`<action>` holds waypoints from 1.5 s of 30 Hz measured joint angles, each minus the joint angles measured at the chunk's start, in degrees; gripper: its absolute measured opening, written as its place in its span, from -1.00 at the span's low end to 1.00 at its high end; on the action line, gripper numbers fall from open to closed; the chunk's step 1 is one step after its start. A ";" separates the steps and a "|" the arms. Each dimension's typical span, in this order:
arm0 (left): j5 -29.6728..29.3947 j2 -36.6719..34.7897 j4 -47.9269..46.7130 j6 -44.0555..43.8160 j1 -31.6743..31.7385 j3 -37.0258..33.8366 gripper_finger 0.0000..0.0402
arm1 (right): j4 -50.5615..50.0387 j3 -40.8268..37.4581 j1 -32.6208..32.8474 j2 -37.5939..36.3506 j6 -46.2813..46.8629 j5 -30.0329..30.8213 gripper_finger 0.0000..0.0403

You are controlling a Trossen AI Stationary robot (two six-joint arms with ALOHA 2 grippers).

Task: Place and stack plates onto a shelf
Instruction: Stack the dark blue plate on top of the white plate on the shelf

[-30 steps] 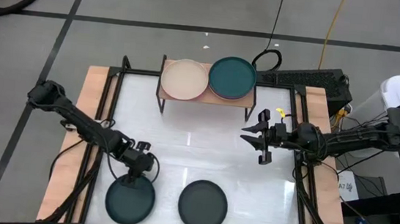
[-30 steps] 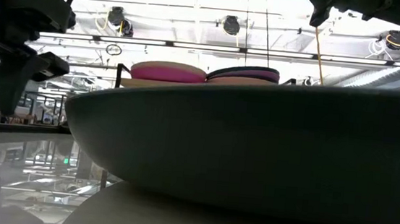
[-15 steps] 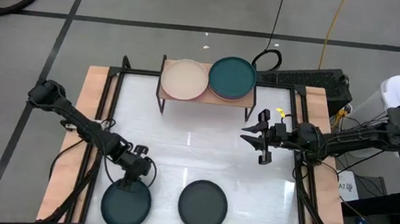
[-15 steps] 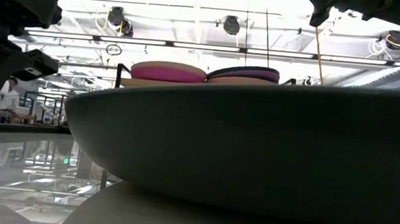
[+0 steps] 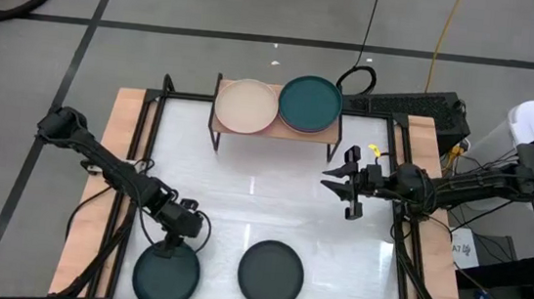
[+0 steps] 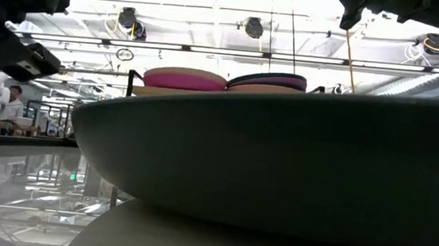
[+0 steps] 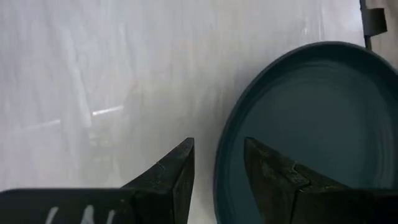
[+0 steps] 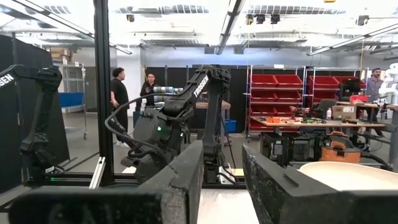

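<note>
On the white table, my left gripper straddled the rim of the teal plate, fingers apart. The right gripper waited open beside the shelf, which held stacked plates.

In the low view, the dark grey plate hides the shelf's legs.

Your desk carries the shelf at 12 o'clock; teal plate and dark grey plate toward 6.
</note>
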 joint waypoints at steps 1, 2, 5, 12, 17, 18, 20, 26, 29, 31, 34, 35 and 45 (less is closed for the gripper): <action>0.00 0.00 0.10 -0.25 -0.03 -0.01 -0.29 | -0.09 0.00 0.00 0.00 0.00 0.00 -0.54; -0.05 0.00 0.19 -0.26 -0.15 -0.17 -0.29 | -0.13 0.00 0.00 0.02 -0.01 0.00 -0.54; -1.40 0.86 2.05 -0.22 -0.74 -2.28 -0.29 | -0.12 0.00 0.00 0.14 -0.01 0.00 -0.54; 0.94 5.99 5.41 -4.44 -1.57 -5.62 -0.29 | -0.09 0.00 0.00 0.17 -0.01 0.02 -0.54; -0.22 6.58 5.98 -2.65 -1.84 -5.55 -0.46 | -0.12 0.00 0.00 0.17 0.21 0.01 -0.54; -0.44 6.58 5.96 -2.10 -1.75 -5.53 -0.54 | -0.12 0.00 0.00 0.19 0.21 0.02 -0.54; -0.30 6.49 6.17 -1.22 -1.59 -5.53 -0.72 | -0.07 0.00 0.00 0.40 0.21 0.02 -0.54; 2.42 6.42 4.94 1.82 0.64 -3.61 -0.96 | -0.13 0.00 0.00 0.74 0.21 0.19 -0.54; -0.31 5.74 2.33 6.39 2.73 -0.97 -0.96 | 0.01 0.00 0.00 0.73 0.21 0.22 -0.54; -2.44 4.51 -0.47 9.50 4.73 2.02 -0.96 | 0.27 0.00 0.00 0.76 0.21 0.22 -0.54; -6.34 2.53 -7.42 14.20 8.81 7.15 -0.96 | 0.39 0.00 0.00 0.73 0.21 0.22 -0.54; -8.40 1.95 -9.64 15.79 10.23 8.80 -0.96 | 0.36 0.00 0.00 0.74 0.21 0.22 -0.54; -15.65 -2.38 -11.13 29.91 29.96 22.34 -0.96 | 0.38 0.00 0.00 0.74 -0.13 0.22 -0.54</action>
